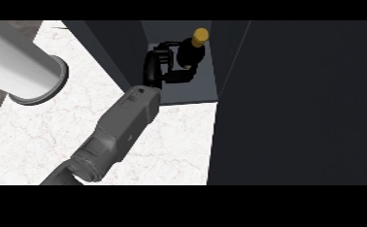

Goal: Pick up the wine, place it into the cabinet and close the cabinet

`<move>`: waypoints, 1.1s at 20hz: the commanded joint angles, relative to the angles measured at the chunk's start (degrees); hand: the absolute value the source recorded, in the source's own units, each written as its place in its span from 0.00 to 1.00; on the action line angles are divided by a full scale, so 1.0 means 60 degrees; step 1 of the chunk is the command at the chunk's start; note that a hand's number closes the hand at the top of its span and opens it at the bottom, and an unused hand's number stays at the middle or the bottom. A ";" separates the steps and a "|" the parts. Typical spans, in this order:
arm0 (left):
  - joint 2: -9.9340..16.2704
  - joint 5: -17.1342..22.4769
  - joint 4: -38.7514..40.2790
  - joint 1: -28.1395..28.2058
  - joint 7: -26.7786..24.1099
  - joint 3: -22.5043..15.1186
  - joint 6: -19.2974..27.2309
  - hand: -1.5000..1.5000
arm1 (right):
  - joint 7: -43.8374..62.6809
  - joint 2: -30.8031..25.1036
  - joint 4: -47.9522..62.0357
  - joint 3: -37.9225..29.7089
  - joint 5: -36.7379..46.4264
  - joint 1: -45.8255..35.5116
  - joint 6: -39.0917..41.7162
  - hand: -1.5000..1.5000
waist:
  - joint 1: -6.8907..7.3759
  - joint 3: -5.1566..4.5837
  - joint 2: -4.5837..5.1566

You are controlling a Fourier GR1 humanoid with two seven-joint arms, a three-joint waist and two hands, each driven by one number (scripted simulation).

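A: What fills most of the frame?

B: A dark cabinet (pixel 301 105) is seen across the right half and the upper middle. Its open compartment is shown at the upper centre, with a grey floor and a dark panel, most likely the opened door (pixel 108 51), slanting at its left. A pale marbled counter (pixel 43 134) is spread over the lower left.

A: And the pale cylinder?

B: A large white and grey cylinder (pixel 28 71) is seen at the upper left, standing on the counter, well apart from the cabinet opening. What it is cannot be told.

A: Which arm is at work?

B: One grey forearm (pixel 118 129) is brought in from the lower left edge and stretched up into the compartment. By its place in the frame it is judged to be the left one. No other hand is shown.

A: How is the hand set?

B: The black left hand (pixel 163 65) is curled round the wine bottle (pixel 192 51), the fingers wrapped about its dark body at the left side.

A: Where is the bottle?

B: It is inside the compartment, at the upper centre, with its gold cap (pixel 201 35) toward the top. Whether its base rests on the compartment floor cannot be told.

A: Which step is in hand?

B: The placing step is judged to be nearly finished. The door is not yet closed.

A: What is called for next?

B: The bottle should be settled upright, the fingers opened, and the arm drawn back without the bottle being knocked. The door would then be swung shut.
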 commanded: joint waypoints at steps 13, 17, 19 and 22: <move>-0.0001 0.0233 0.0499 0.0866 -0.1189 -0.0419 0.0081 1.00 | 0.0103 -0.0014 0.0222 0.0182 -0.0156 -0.0692 -0.0194 0.00 | -0.0458 -0.0016 0.0130; -0.0001 0.0239 0.0548 0.0485 -0.1199 -0.0443 0.0186 1.00 | 0.0032 0.0101 0.0213 0.0302 0.0119 -0.0482 -0.0149 0.00 | -0.0335 -0.0013 0.0088; -0.0001 0.0355 0.0664 0.0411 -0.1194 -0.0326 0.0056 1.00 | 0.0408 0.0011 -0.0091 0.0218 -0.0151 -0.0533 -0.0428 0.00 | -0.0434 -0.0023 0.0115; -0.0001 0.0434 0.0963 0.0053 -0.1213 -0.0129 -0.0191 1.00 | 0.0415 0.0036 0.0049 0.0469 -0.0008 -0.0782 -0.0409 0.00 | -0.0373 -0.0027 0.0179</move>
